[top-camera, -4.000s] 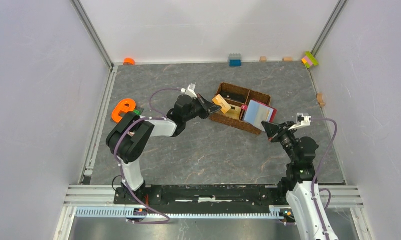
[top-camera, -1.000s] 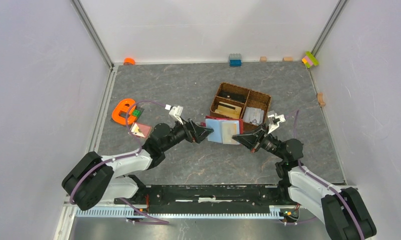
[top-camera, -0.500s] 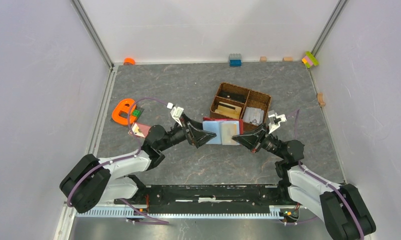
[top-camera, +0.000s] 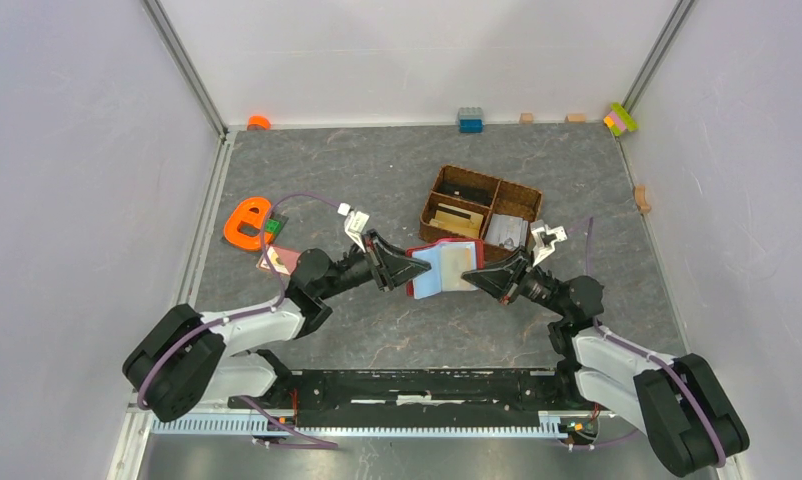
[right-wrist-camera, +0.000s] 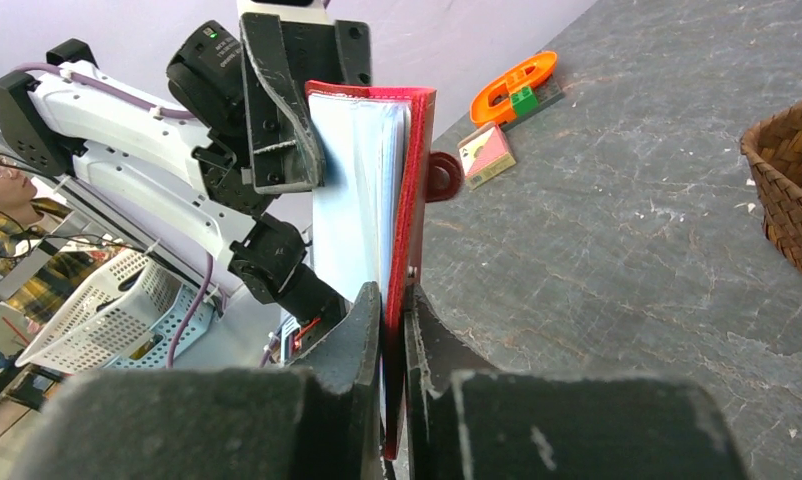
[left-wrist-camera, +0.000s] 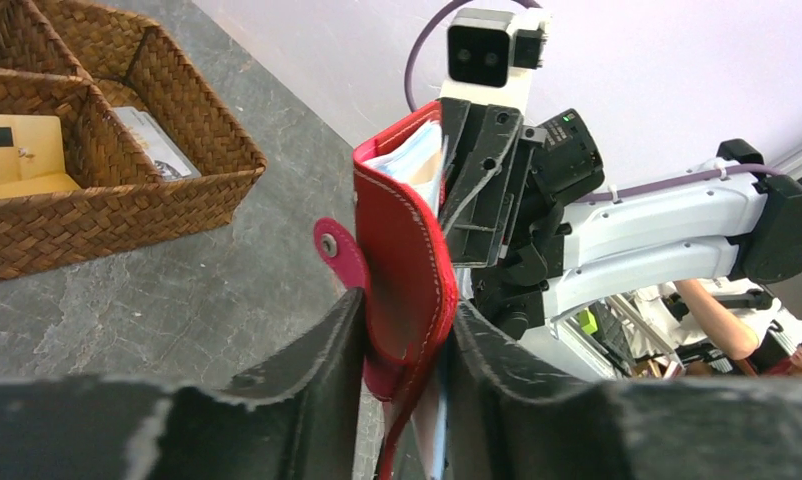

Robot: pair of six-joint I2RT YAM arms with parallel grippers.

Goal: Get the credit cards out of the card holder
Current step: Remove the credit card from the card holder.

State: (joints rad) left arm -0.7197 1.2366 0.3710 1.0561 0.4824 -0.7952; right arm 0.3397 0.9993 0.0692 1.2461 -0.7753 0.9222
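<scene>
Closing since a second ago, at 7 o'clock of the basket [top-camera: 427, 205], my left claw [top-camera: 415, 267] now pinches the holder [left-wrist-camera: 402, 260]; my right claw [top-camera: 470, 277] pinches its opposite edge. Cards [top-camera: 445, 268] remain inside. Next: free one claw, draw a card.

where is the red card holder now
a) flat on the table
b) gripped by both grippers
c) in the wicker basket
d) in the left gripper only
B: the left gripper and the right gripper each pinch one side of the card holder.
</scene>
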